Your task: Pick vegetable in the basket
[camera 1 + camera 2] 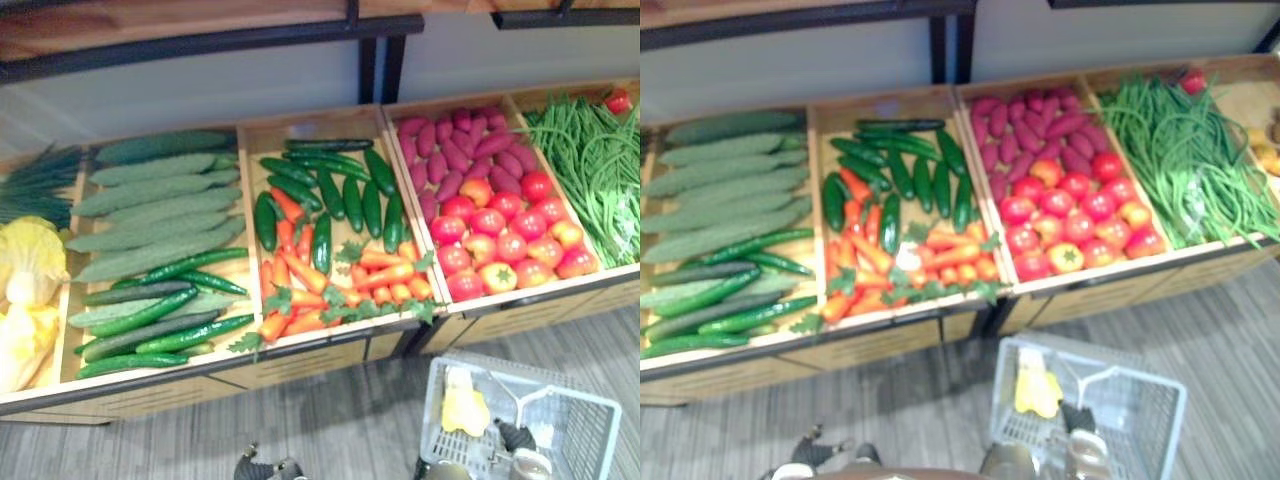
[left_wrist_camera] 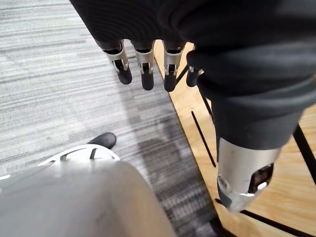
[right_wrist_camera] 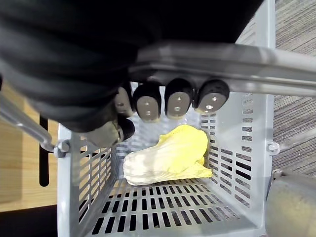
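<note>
Right robot hand (image 3: 177, 101) is curled round the handle (image 3: 247, 66) of the grey basket (image 3: 242, 148), holding it in front of the wooden stand (image 1: 310, 362). One yellow cabbage (image 3: 168, 160) lies on the basket bottom. Left robot hand (image 2: 143, 61) hangs low beside the stand's front, fingers straight and apart, holding nothing. Crates on the stand hold cucumbers (image 1: 340, 190), carrots (image 1: 330, 280) and tomatoes (image 1: 500, 240). Judgement: one pick looks done, and the robot is between picks. Next move calls for raising the left robot hand over a crate edge, closing on a single piece, then carrying it across to the basket.
</note>
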